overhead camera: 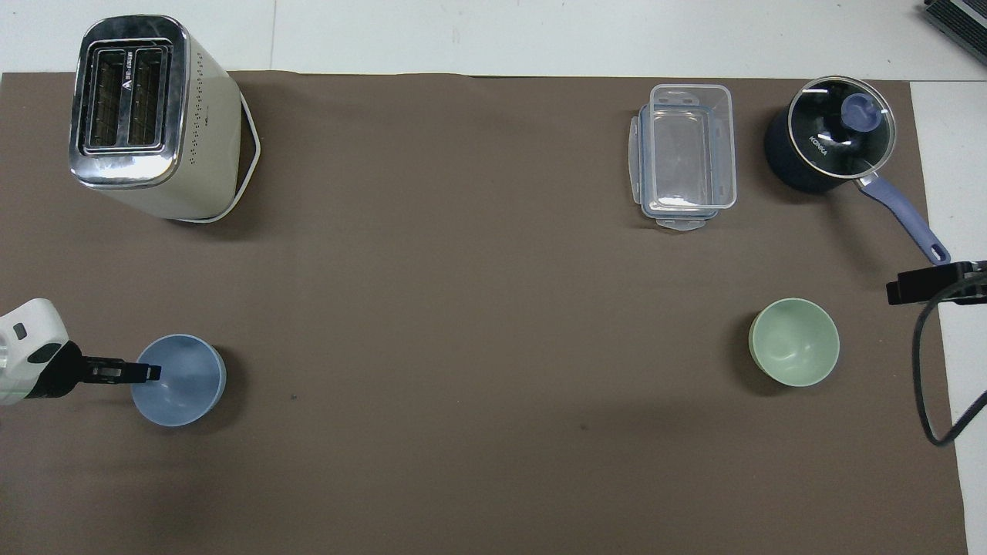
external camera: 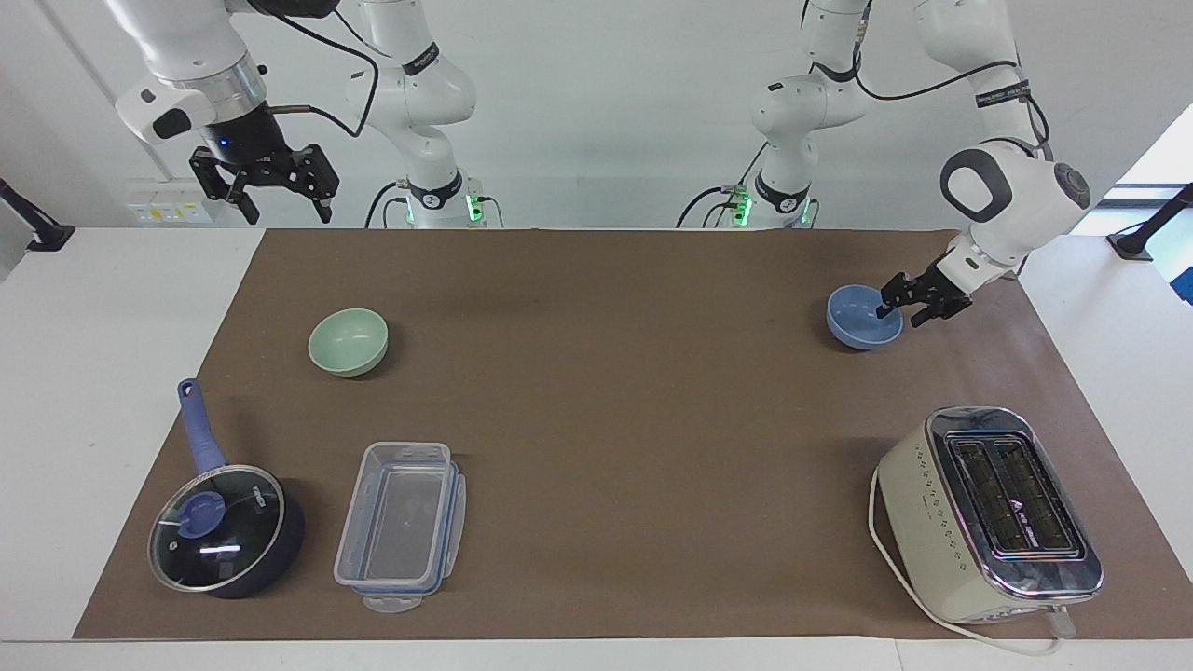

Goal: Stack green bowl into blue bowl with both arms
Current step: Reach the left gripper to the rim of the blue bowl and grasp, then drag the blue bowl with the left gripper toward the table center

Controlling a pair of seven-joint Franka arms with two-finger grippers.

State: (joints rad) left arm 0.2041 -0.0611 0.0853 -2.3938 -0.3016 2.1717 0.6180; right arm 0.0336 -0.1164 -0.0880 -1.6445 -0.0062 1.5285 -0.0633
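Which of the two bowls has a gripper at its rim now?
The blue bowl: the left gripper is at its rim. The green bowl stands alone, no gripper near it.

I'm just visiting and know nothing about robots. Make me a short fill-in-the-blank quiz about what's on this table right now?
1. The left gripper is at the rim of the ____ bowl.
2. The green bowl sits at the ____ arm's end of the table.
3. The saucepan wears a ____ lid.
4. The cream appliance with two slots, farther from the robots than the blue bowl, is a ____.

Missing words: blue; right; glass; toaster
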